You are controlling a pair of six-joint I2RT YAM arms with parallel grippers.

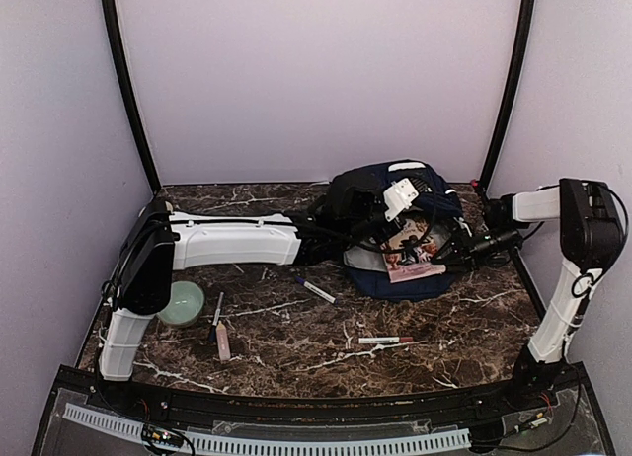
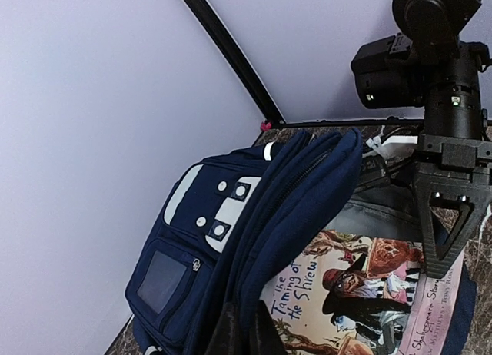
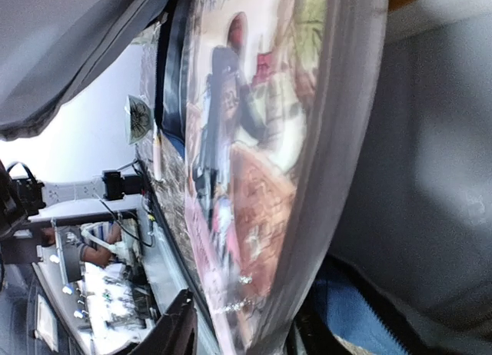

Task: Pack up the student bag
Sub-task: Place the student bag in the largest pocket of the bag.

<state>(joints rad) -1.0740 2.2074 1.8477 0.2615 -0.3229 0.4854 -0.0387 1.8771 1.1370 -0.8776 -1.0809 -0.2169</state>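
The navy-blue student bag lies at the back right of the table with its mouth open toward the front. My left gripper is shut on the bag's upper flap and holds it up; the wrist view shows the dark fingers pinching the blue fabric. A picture book, "The Taming of the Shrew", lies partly inside the bag's mouth. My right gripper is shut on the book's edge; its wrist view shows the plastic-covered book between the jaws.
A mint-green bowl sits by the left arm. A pen, a red-and-white marker, a pink stick and another pen lie on the marble table. Black frame poles stand at the back corners.
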